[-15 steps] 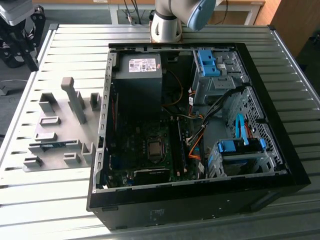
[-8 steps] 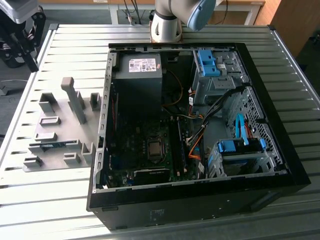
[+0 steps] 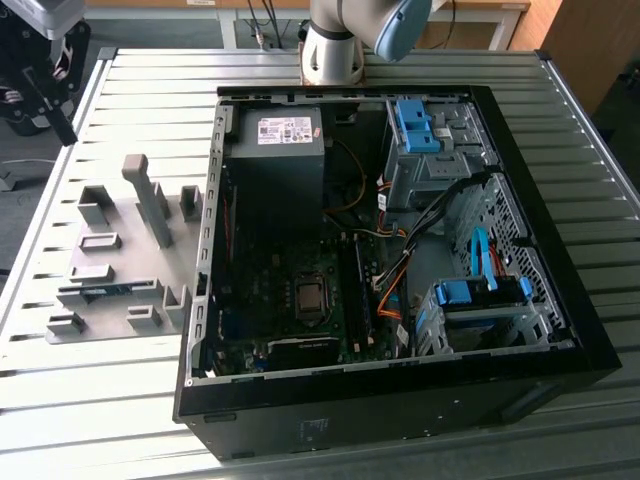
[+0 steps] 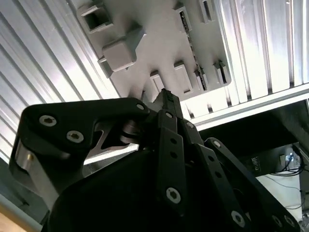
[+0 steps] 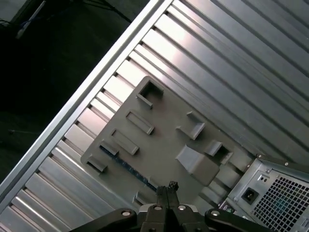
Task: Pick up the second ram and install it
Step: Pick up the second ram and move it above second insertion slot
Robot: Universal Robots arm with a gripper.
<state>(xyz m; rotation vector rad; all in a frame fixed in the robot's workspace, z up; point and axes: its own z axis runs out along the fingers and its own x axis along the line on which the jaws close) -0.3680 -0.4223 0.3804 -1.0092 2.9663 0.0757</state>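
We note the gripper (image 5: 167, 186) above the grey fixture tray (image 5: 164, 145), fingers pressed together, holding nothing. The second ram (image 5: 126, 166) sits in a tray holder, beside the open computer case (image 3: 400, 250).

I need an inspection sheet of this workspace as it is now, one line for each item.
Surface: slatted metal table carrying a grey holder tray and an open computer case.
Job's things: second ram lies in the tray, not gripped.
Clutter: nothing seen.
Gripper: gripper shut, empty, pointing toward the tray.
Cables: orange and black wires and a blue cable inside the case.
Surroundings: arm base beyond the case; dark floor past the table edge.
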